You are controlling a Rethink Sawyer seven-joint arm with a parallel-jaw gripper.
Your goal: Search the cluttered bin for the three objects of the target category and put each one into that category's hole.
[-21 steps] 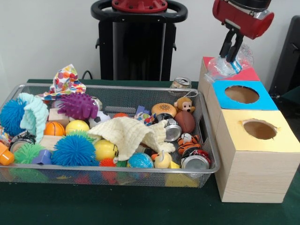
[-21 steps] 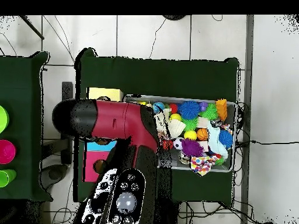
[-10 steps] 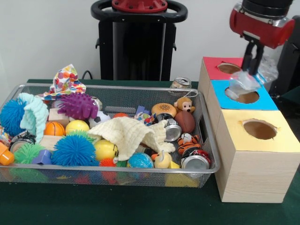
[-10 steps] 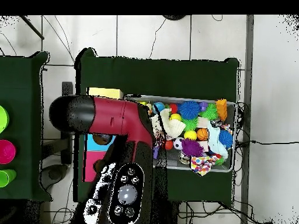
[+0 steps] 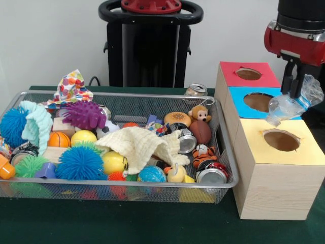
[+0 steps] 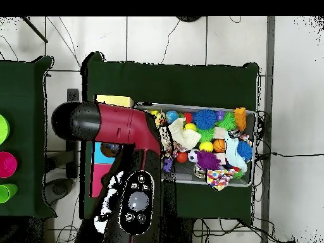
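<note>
Gripper (image 5: 295, 91) clenched on a crumpled clear plastic bottle (image 5: 288, 105), which hangs below and slightly to either side of the fingers. Directly beneath the bottle is the seam between the blue box (image 5: 241, 109) and the yellow box (image 5: 274, 152); the blue hole (image 5: 258, 101) lies just beside the gripper on the bin side, the yellow hole (image 5: 281, 140) below and nearer the camera. The red box (image 5: 262, 80) stands behind, touching the blue one.

Judgement: transport step, bottle not yet over any hole. To do it well, centre the bottle's bulk, not the fingers, over the chosen opening, since the crushed body sticks out sideways and could catch a rim. Lower before letting go; a light bottle may bounce off the box top.

Wire bin (image 5: 223, 152) with cans, balls and cloths sits well off to the gripper's side.

Front view shows the grasp and bottle. Overhead view shows only the arm (image 6: 120, 126) covering the boxes; gripper, bottle and holes are mostly hidden there, only a yellow box corner and parts of the blue and red boxes showing.
</note>
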